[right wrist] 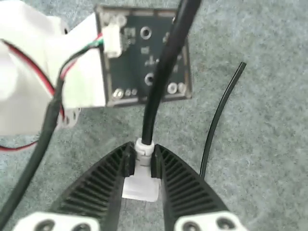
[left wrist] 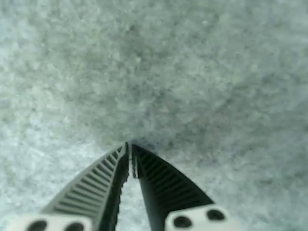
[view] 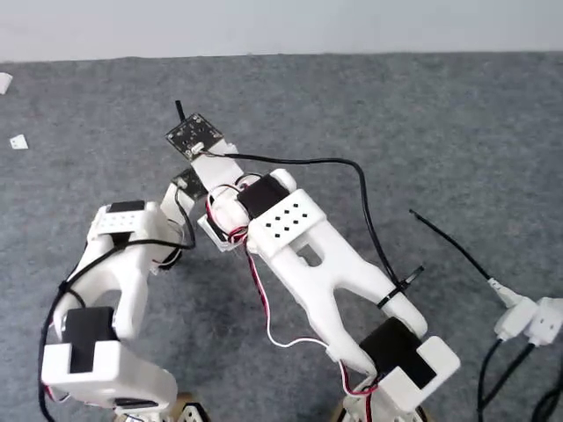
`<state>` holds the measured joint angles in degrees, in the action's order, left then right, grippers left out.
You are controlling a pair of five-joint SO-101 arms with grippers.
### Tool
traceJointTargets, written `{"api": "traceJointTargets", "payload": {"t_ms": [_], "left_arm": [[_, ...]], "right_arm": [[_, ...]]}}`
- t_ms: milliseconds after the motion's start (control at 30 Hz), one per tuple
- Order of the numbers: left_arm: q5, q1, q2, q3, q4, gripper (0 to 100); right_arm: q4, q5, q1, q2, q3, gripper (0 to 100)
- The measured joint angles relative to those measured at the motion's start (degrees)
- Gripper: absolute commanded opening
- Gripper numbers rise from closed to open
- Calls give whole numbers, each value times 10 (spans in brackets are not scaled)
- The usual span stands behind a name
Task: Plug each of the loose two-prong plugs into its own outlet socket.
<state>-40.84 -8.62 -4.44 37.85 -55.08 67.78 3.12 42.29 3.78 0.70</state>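
A grey carpet (view: 396,105) is spread under the whole scene and serves as the work surface. Two white arms are folded low over it, side by side. The right arm (view: 325,272) is stretched toward the middle and the left arm (view: 114,281) is bent beside it, so their wrists are brought close together. A dark circuit board (right wrist: 137,53) on the left arm's wrist is seen just beyond the right gripper (right wrist: 142,150).

Two white connectors (view: 519,315) with black leads are laid near the carpet's right edge, well apart from both arms. Whether they are plugs or sockets cannot be told.

A black cord (right wrist: 163,72) is led from the right gripper across the front of the board. That gripper is clenched on a white plug (right wrist: 139,185), which is pinched by its body between the ribbed fingers with the cord end pointing out past the tips. The prongs are hidden. Since the cord faces forward, they are judged to be turned back toward the wrist, so a re-grip may be needed before insertion.

The left gripper (left wrist: 130,150) is pressed tip to tip on nothing, just above the carpet, and is judged to be parked out of the way.

A thin black strip (right wrist: 220,115) is laid on the carpet near the right gripper, apart from it.
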Motion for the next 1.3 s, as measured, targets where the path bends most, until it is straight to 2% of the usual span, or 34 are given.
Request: {"api": "traceJointTargets", "payload": {"t_ms": [367,700,833,1100,1300], "left_arm": [[-43,10,40,45,8,12],[-43,14,133,149,95,12],[16,16,137,150,132,13],[253,-21,137,171,285,13],[285,-28,141,181,318,13]], "right_arm": [[-4,0,0,0,0,9],[-4,13,0,0,0,9],[-4,15,0,0,0,9],[-4,16,-42,0,0,9],[29,33,-82,-1,-1,9]]}}
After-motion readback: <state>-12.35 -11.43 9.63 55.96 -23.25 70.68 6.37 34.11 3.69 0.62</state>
